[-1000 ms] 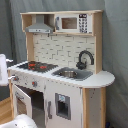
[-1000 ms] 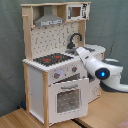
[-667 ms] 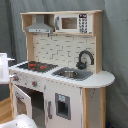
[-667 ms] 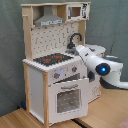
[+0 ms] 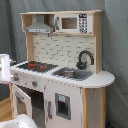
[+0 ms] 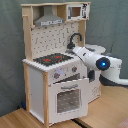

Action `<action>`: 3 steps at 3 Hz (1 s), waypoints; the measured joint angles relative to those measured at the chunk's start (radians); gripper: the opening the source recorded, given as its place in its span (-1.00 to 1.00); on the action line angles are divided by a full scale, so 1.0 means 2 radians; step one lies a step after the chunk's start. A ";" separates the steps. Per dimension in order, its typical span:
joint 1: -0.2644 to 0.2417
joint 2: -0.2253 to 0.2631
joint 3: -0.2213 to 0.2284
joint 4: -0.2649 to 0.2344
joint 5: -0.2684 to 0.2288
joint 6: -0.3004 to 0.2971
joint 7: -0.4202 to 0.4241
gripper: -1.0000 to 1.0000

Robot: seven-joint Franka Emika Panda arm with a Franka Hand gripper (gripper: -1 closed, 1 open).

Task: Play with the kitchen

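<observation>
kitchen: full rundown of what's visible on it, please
The kitchen is a tall toy unit, white panels in light-wood framing, upright on a wood floor before a grey curtain. The top shelf holds a grey hood and a microwave; below, a pale tile-pattern back panel. The counter carries a black hob with red rings, a sink and a black faucet. In the second exterior view the windowed oven door stands slightly ajar, and the robot arm reaches toward the counter.

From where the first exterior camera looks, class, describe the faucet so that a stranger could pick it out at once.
Find the toy kitchen, white and light wood, against the grey curtain. On its countertop a sink lies to the first exterior view's right of the black-red hob. The faucet stands behind that sink: the only black, arched thing there.
</observation>
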 joint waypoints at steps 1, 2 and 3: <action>0.000 0.023 0.007 0.000 0.026 0.014 -0.047 1.00; 0.000 0.044 0.008 0.000 0.055 0.020 -0.098 1.00; 0.001 0.064 0.004 -0.004 0.084 0.020 -0.151 1.00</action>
